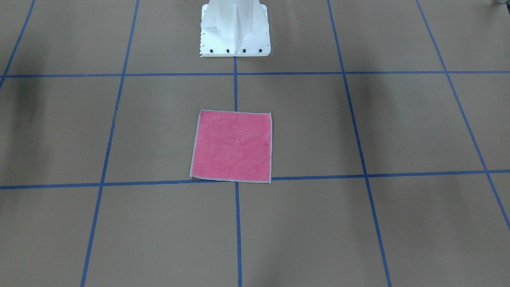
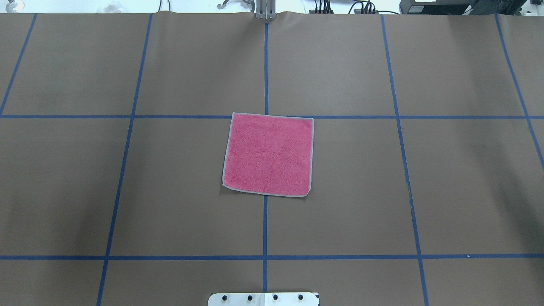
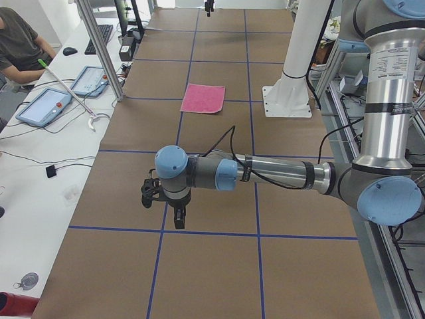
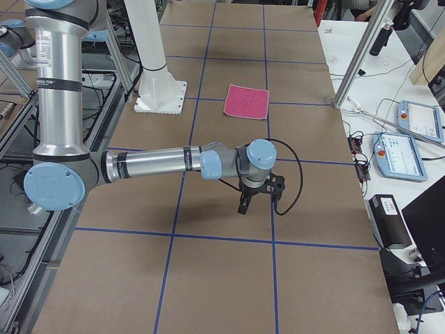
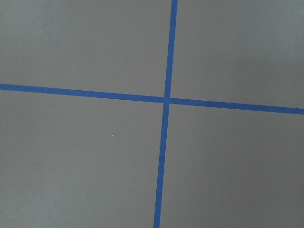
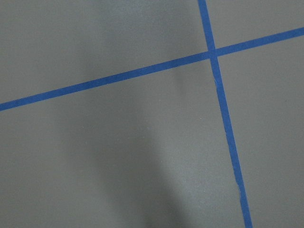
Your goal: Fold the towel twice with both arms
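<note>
The towel (image 1: 233, 145) (image 2: 268, 154) lies flat and unfolded at the middle of the table, pink face up, with pale grey edging all round. From the sides it is a small pink square (image 3: 204, 98) (image 4: 247, 101) far from both grippers. My left gripper (image 3: 178, 216) hangs over the brown table near the left end, pointing down. My right gripper (image 4: 243, 205) hangs the same way near the right end. Neither shows in the overhead or front views, so I cannot tell whether they are open or shut. The wrist views show only table and blue tape.
The white pedestal base (image 1: 235, 36) (image 3: 287, 100) stands behind the towel. Blue tape lines (image 2: 265, 225) mark a grid on the brown table. A side bench holds tablets (image 3: 46, 106) (image 4: 417, 118), cables and metal posts (image 3: 99, 50); a person (image 3: 20, 40) sits there.
</note>
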Robot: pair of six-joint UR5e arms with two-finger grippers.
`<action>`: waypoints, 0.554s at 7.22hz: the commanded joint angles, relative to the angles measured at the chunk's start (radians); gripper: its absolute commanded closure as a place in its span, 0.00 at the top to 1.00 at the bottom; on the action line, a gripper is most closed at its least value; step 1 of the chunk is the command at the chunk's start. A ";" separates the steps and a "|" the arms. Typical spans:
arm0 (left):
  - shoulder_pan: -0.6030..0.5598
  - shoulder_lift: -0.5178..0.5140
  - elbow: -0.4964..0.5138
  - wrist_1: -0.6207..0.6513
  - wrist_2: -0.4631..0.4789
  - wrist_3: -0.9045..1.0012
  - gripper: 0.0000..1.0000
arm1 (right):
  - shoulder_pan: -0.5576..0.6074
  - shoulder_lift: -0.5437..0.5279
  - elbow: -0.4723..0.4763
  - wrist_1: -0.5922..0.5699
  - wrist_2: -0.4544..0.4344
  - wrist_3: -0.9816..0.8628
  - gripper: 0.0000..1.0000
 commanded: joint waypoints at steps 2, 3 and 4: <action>0.013 -0.010 -0.006 -0.008 -0.005 0.002 1.00 | 0.000 -0.002 -0.005 0.093 0.004 0.008 1.00; 0.024 -0.010 -0.006 -0.069 -0.041 -0.025 1.00 | -0.003 0.007 0.003 0.111 0.007 0.008 1.00; 0.071 -0.013 -0.013 -0.097 -0.093 -0.142 1.00 | -0.038 0.007 0.000 0.172 0.009 0.005 1.00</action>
